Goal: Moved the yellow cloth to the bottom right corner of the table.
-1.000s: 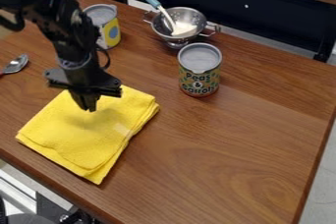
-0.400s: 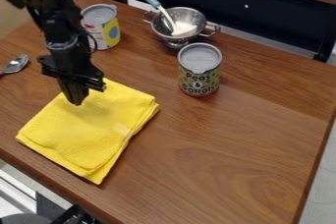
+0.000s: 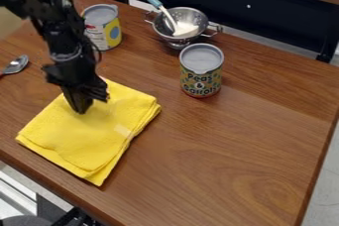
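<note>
Black two-finger claw (image 3: 81,111) is hanging down over the upper part of the folded yellow cloth (image 3: 86,141), its jaws standing narrow, close together; whether they are pinching fabric, I cannot tell. The cloth is lying on the brown wooden table (image 3: 252,145), toward the view's lower left.

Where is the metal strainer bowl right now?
In the camera view, the silver metal colander sits near the table's far edge, just behind the peas-and-carrots can.
</note>
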`<state>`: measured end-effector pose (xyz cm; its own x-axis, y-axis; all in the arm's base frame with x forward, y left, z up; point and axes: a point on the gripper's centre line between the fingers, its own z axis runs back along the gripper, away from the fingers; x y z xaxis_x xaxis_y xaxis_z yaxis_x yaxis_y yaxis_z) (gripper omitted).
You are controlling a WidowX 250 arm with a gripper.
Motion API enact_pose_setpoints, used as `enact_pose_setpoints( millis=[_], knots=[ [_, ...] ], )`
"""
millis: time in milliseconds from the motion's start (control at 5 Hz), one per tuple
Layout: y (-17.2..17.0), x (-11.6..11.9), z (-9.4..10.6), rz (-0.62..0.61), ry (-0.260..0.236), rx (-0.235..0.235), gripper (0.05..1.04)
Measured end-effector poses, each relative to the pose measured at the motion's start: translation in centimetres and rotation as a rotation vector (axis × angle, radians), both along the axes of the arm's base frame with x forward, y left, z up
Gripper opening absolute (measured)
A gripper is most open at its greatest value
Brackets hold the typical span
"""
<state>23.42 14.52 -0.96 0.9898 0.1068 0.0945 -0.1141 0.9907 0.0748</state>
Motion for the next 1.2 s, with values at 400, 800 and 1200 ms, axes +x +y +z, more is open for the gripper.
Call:
enact_pose_setpoints(
  millis=[400, 800, 1200],
  knots=[
    [-1.1, -0.2, -1.2, 0.077, -0.043, 0.004, 0.053],
    [-2.3, -0.4, -1.3, 0.161, -0.078, 0.030, 0.053],
    [-5.5, -0.7, -1.2, 0.370, 0.026, -0.046, 0.053]
  ],
)
